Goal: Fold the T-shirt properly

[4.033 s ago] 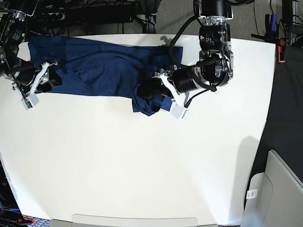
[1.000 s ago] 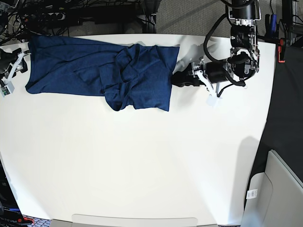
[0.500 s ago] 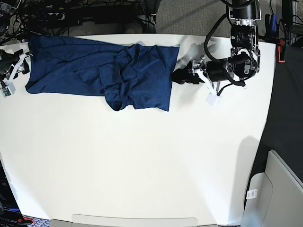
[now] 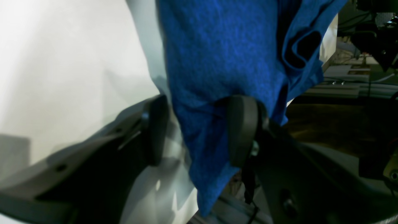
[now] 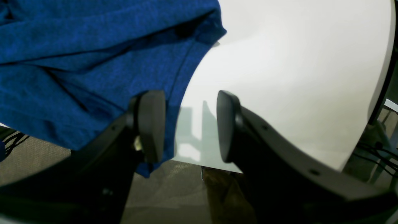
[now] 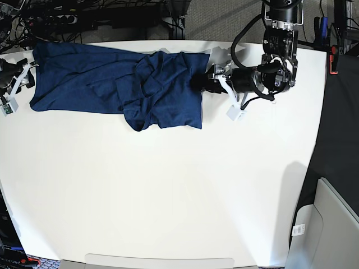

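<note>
Across the far edge of the table, base view: the dark navy-blue long-sleeved knit T-shirt (image 6: 118,84) lies spread in a long band from about 10 o'clock to 1 o'clock, rumpled into folds near its middle.
Surface: a wide white matte tabletop (image 6: 168,190), bare from the centre down to 6 o'clock.
Room: grey carpet and a tangle of black cables (image 6: 101,17) at 12 o'clock; a pale grey bin corner (image 6: 325,224) at 4 o'clock.
Left gripper, base view: the left gripper (image 6: 201,84) reaches in from 2 o'clock, its tips at the shirt's side edge.
Right gripper, base view: the right gripper (image 6: 12,89) sits at 9 o'clock, just beside the shirt's other end.
Left wrist view: the black jaws stand wide, with the flat-lying edge of the blue cloth between them, touching the pad at 3 o'clock; no squeeze shows.
Left wrist room: cluttered dark shelving (image 4: 360,71) at 2 o'clock.
Right wrist view: the jaws stand moderately apart over the white table edge; the cloth's hem lies behind the pad at 9 o'clock, the gap itself bare.
Right wrist room: grey carpet (image 5: 174,189) at 6 o'clock.
</note>
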`<action>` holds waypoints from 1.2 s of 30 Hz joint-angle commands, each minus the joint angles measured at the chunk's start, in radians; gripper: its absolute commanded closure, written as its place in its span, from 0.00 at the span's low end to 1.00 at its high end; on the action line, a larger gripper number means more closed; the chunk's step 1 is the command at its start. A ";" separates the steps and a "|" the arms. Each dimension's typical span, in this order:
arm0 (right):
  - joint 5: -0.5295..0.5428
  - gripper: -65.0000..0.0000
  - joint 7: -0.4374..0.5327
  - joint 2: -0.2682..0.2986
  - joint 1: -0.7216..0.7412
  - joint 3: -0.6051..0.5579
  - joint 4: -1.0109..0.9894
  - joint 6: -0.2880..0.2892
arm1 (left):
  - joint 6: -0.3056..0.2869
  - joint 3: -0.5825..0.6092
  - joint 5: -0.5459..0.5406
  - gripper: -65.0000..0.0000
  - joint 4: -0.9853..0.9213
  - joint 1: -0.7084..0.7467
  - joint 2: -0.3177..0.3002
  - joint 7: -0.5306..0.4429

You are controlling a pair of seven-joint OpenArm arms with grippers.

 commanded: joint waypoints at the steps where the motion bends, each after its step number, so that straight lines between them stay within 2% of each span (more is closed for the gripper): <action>1: 0.006 0.61 0.007 0.012 0.011 0.007 0.014 0.002 | -0.010 -0.002 -0.016 0.57 0.019 -0.012 0.000 -0.002; 5: 0.005 0.61 0.007 0.002 0.011 0.007 0.014 0.002 | -0.025 -0.002 -0.014 0.71 0.018 -0.017 0.010 -0.005; 9: -0.001 0.61 0.007 0.000 0.011 0.006 0.014 0.002 | -0.040 -0.011 -0.013 0.97 0.015 -0.018 0.004 -0.010; 10: -0.003 0.61 0.007 0.000 0.009 0.006 0.014 0.002 | -0.040 -0.013 -0.013 1.00 0.016 -0.018 0.003 -0.010; 14: -0.030 0.61 0.007 0.002 0.003 0.006 0.012 0.002 | -0.039 -0.083 -0.013 0.99 0.019 -0.020 0.001 -0.002; 21: -0.205 0.61 0.007 -0.021 0.011 -0.062 0.011 0.002 | -0.039 -0.109 -0.013 0.99 0.019 -0.021 -0.031 0.001; 26: -0.216 0.60 0.021 -0.046 0.009 -0.118 0.008 0.002 | -0.039 -0.109 -0.014 0.99 0.019 -0.020 -0.031 0.001; 27: -0.216 0.57 0.021 -0.054 0.011 -0.134 0.008 0.002 | -0.039 -0.108 -0.016 0.99 0.019 -0.017 -0.031 0.001; 32: -0.215 0.29 0.017 -0.093 0.011 -0.135 -0.024 0.002 | -0.039 -0.106 -0.016 0.99 0.019 -0.014 -0.029 0.001; 33: -0.215 0.27 0.018 -0.100 0.011 -0.131 -0.027 0.002 | -0.039 -0.106 -0.016 0.99 0.019 -0.014 -0.029 0.001; 36: -0.215 0.29 0.018 -0.116 0.011 -0.122 -0.041 0.002 | -0.039 -0.108 -0.014 0.99 0.019 -0.012 -0.029 0.001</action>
